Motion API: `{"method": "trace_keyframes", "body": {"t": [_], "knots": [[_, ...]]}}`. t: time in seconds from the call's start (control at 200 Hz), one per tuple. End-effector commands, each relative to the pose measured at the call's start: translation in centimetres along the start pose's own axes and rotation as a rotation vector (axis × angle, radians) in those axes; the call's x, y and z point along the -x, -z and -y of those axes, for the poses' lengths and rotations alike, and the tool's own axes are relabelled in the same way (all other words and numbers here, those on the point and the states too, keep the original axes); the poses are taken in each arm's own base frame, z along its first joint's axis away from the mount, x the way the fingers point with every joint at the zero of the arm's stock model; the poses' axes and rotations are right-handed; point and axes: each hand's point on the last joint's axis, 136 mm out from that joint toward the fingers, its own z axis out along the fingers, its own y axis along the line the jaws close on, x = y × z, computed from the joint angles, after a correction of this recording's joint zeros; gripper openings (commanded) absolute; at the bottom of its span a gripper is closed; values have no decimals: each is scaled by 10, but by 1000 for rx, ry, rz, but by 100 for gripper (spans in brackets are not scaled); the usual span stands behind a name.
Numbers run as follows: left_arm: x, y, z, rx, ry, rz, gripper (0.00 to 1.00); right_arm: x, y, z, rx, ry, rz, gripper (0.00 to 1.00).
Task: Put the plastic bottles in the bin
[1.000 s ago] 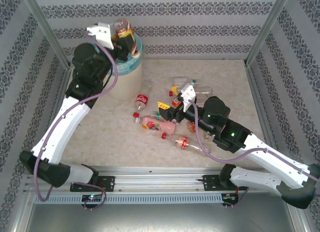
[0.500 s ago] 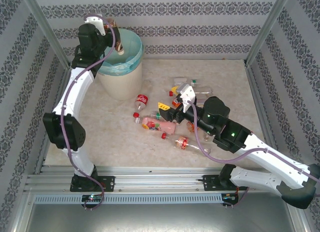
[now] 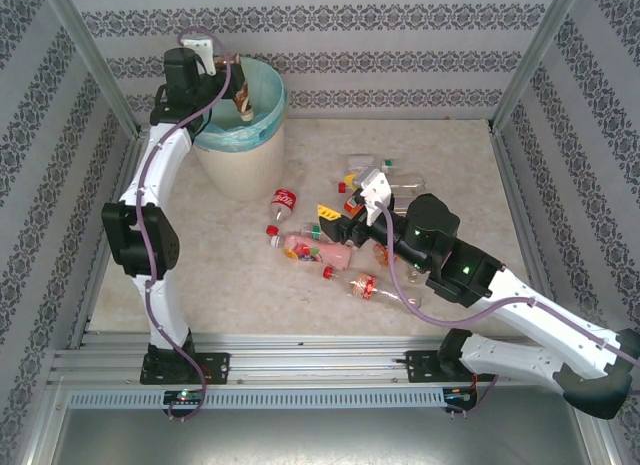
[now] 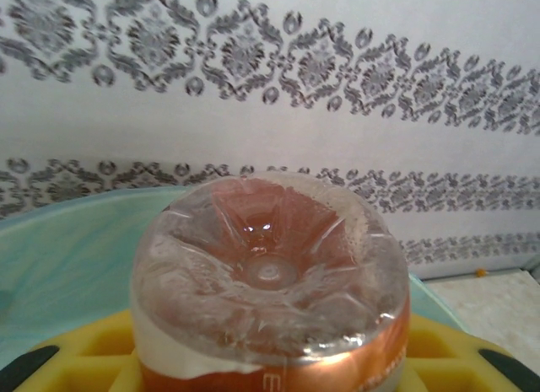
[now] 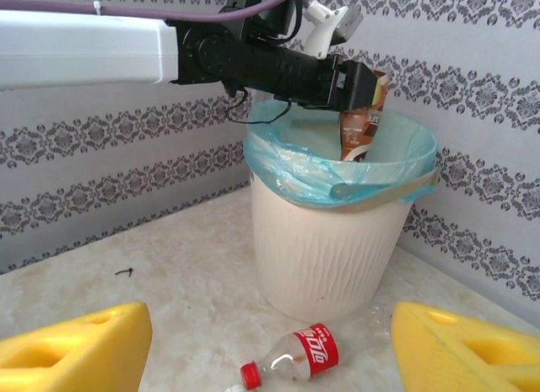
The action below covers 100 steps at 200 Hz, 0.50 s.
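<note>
Right wrist view: brown bottle [image 5: 361, 114] is held with its long axis near vertical, lower end inside the rim of the bin [image 5: 321, 257]. Left end effector [image 5: 363, 82] is clamped on it, directly above the opening; a straight release is judged sufficient. Right end effector [image 5: 272, 320] is spread wide and empty over the bottles on the desk [image 3: 450, 155].

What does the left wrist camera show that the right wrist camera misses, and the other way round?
Left wrist: the brown bottle's dimpled clear base, close up. Right wrist: the bin's ribbed cream outside, the left arm reaching over it, and a red-labelled cola bottle lying on the table. Both: that brown bottle held over the teal liner, and the patterned wall.
</note>
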Motion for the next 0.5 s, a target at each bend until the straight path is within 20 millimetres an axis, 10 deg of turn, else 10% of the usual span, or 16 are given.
{"method": "trace_keyframes", "body": {"t": [0.0, 0.495], "knots": [[-11, -6, 14, -92, 24, -65, 38, 3, 0, 6, -23, -3, 3, 75], [-15, -5, 23, -111, 6, -132, 71, -2, -3, 5, -22, -13, -12, 75]]}}
